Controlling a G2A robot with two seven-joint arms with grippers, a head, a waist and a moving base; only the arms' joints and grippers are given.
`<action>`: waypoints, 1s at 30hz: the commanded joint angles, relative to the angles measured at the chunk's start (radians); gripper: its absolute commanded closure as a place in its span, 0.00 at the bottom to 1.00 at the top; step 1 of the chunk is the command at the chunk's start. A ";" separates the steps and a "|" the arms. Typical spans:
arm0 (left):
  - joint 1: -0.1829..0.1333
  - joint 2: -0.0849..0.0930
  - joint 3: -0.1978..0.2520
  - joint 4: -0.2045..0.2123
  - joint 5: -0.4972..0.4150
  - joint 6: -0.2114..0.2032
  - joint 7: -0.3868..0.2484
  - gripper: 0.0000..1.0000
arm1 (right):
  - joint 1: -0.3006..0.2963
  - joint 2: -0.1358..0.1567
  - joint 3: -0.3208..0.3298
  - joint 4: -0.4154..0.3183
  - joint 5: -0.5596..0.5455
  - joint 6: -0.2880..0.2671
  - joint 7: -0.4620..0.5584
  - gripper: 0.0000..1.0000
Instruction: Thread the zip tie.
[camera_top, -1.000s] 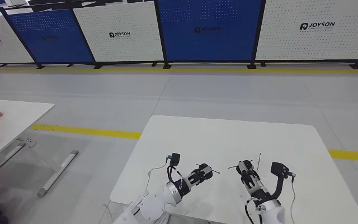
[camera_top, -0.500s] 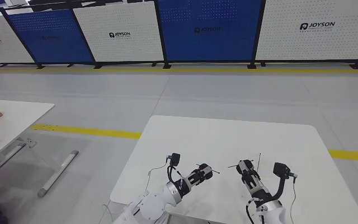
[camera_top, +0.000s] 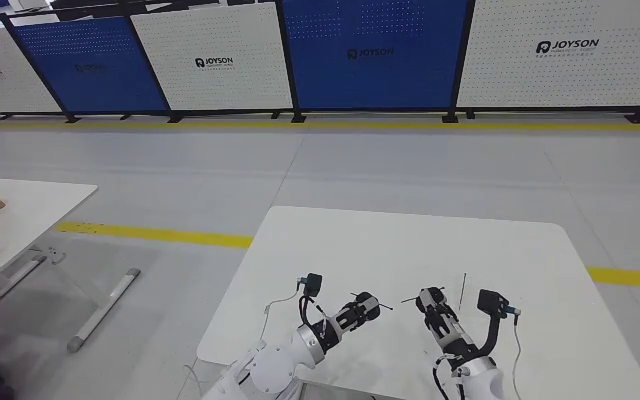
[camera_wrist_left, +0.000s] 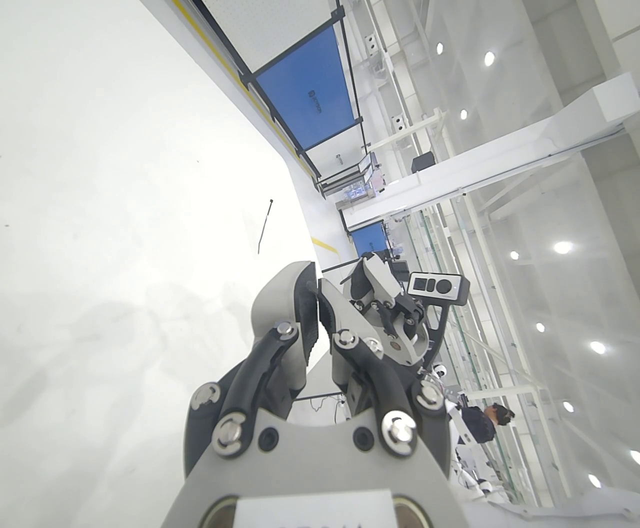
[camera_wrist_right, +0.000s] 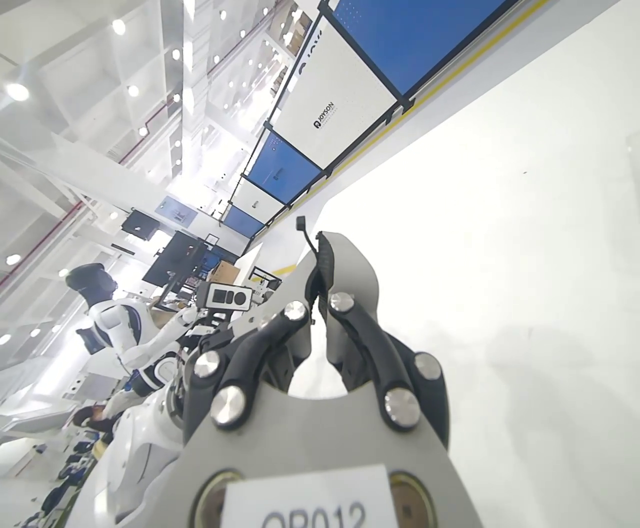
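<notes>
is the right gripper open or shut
Shut: the right gripper pinches a zip tie, whose head sticks out beyond it.

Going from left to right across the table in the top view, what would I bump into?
Left end effector → right end effector → loose zip tie lying flat on the table.

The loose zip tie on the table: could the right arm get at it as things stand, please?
Probably in reach: the loose tie lies close by the right claw, nothing between. But that claw is shut on a second tie, so grasping must wait.
</notes>
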 joint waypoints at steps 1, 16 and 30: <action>0.000 0.000 0.000 0.000 0.000 0.000 0.000 1.00 | 0.000 0.000 0.000 0.000 0.000 0.000 0.000 1.00; -0.042 0.013 -0.009 0.001 0.174 -0.119 -0.061 1.00 | 0.000 0.000 0.000 0.000 0.000 0.000 0.000 1.00; -0.043 0.015 -0.010 -0.005 0.241 -0.104 -0.040 1.00 | 0.000 0.000 0.000 0.000 0.000 0.000 0.000 1.00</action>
